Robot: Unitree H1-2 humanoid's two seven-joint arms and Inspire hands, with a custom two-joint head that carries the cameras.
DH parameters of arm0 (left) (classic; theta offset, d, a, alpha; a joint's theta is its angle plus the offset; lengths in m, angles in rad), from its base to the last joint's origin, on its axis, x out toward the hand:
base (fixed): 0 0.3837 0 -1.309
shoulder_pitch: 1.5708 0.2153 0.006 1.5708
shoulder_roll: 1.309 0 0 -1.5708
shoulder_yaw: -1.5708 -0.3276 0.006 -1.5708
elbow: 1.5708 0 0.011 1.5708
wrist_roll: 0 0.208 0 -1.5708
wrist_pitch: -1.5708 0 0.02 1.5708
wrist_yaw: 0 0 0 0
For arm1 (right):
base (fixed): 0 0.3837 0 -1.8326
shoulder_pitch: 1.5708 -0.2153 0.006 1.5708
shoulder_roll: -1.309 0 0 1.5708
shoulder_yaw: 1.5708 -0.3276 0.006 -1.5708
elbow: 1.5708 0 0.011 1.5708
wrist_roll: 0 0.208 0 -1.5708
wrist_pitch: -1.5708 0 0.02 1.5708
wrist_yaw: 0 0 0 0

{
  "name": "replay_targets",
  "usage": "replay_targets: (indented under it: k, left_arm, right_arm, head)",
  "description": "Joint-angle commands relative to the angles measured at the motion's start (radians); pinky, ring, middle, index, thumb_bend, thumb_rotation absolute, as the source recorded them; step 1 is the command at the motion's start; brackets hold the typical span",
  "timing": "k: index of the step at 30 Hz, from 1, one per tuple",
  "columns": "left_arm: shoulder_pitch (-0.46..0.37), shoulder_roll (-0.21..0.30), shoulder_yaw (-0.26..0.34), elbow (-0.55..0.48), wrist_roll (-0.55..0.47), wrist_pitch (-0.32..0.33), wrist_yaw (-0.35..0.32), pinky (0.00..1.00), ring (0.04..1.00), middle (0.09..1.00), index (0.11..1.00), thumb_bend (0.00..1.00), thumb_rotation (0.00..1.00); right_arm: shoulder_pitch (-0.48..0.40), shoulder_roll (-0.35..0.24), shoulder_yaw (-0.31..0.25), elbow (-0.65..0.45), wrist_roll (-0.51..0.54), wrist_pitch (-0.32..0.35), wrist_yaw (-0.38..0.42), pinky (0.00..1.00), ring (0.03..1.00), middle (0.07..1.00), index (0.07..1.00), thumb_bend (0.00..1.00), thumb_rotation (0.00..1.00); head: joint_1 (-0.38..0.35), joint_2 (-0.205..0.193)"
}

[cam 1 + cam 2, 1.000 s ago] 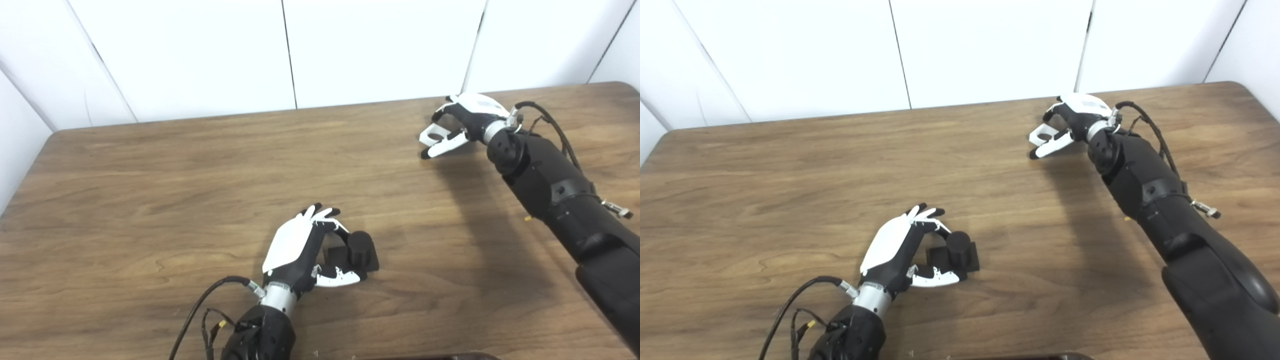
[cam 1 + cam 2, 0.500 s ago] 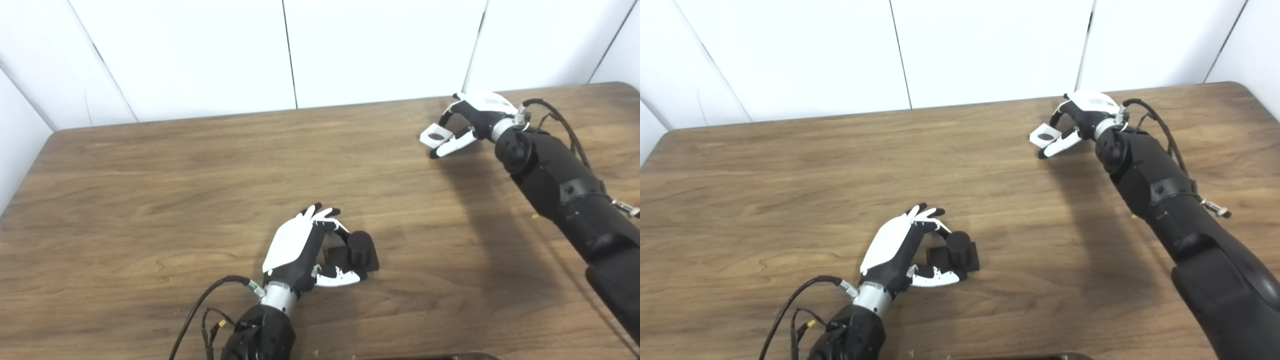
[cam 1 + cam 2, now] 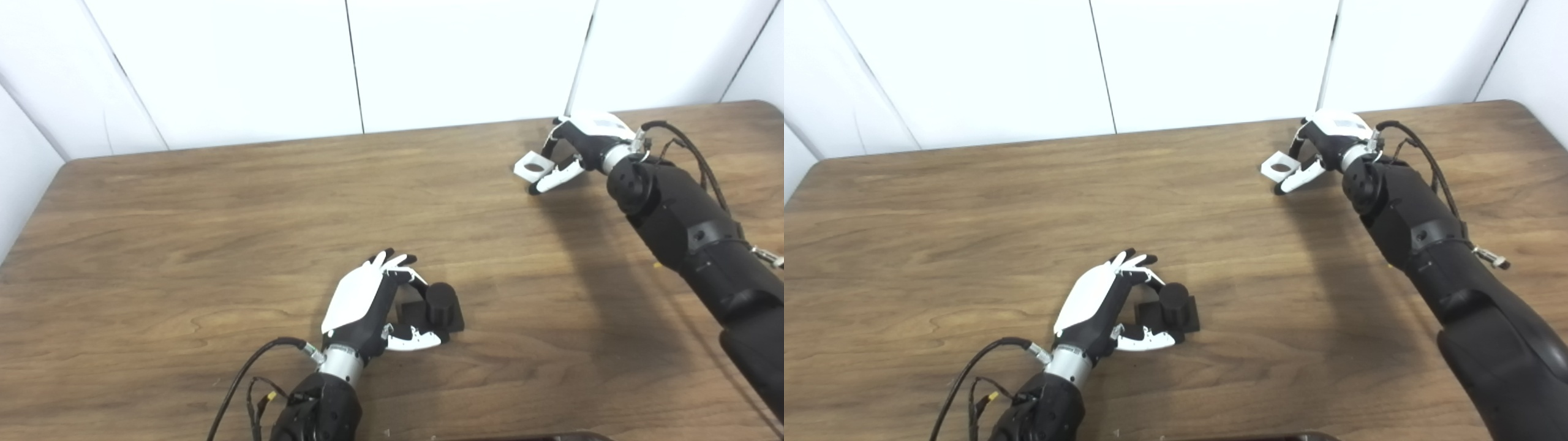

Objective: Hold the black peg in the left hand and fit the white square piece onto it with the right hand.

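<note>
A brown wood-grain table (image 3: pixel 184 214) filled the view, backed by white wall panels. Near the front centre, the robot's left hand (image 3: pixel 367 306), white-backed with black fingers, wrapped around a black peg (image 3: pixel 440 303), a short upright cylinder on a square black base that rested on the table. The fingers curled over the far side of the base and the thumb pressed its near edge, so the hand was grasping it.

At the far right of the table, the right hand (image 3: pixel 579 150) pinched a small white square piece with a round hole (image 3: pixel 531 168) between fingers and thumb. The piece rested on the surface, its flat face upward, with the hole showing.

The two were well apart: the peg lay to the near left of the white piece, on a long diagonal across the table. The peg's axis pointed straight up, so the hole would need to come level above it before lowering
</note>
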Motion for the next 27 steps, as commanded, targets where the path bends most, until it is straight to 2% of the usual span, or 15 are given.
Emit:
replay_targets:
  k: [1, 14, 20, 27]
  left_arm:
    - [-0.006, 0.014, 0.013, 0.039, 0.03, 0.034, -0.005, 1.0, 1.0, 0.907, 0.489, 0.51, 0.08]
    - [-0.004, 0.01, 0.014, 0.04, 0.03, 0.035, 0.002, 1.0, 1.0, 0.906, 0.489, 0.51, 0.08]
    - [-0.004, 0.009, 0.013, 0.045, 0.032, 0.033, 0.006, 1.0, 1.0, 0.906, 0.489, 0.51, 0.08]
    - [-0.001, 0.006, 0.012, 0.044, 0.032, 0.033, 0.01, 1.0, 1.0, 0.905, 0.488, 0.51, 0.08]
  right_arm:
    - [-0.04, -0.015, -0.002, -0.012, -0.014, -0.021, -0.026, 1.0, 1.0, 0.953, 0.585, 0.85, 0.35]
    - [-0.058, 0.016, -0.005, -0.001, -0.002, 0.007, -0.01, 1.0, 1.0, 0.96, 0.614, 0.85, 0.38]
    - [-0.08, 0.041, -0.004, 0.057, 0.003, 0.006, -0.025, 1.0, 1.0, 0.95, 0.602, 0.85, 0.4]
    - [-0.12, 0.062, 0.021, 0.132, -0.007, 0.002, -0.019, 1.0, 1.0, 0.921, 0.586, 0.85, 0.39]
  head:
    - [0.001, 0.0]
    - [0.003, 0.002]
    - [0.002, 0.0]
    - [0.004, 0.002]
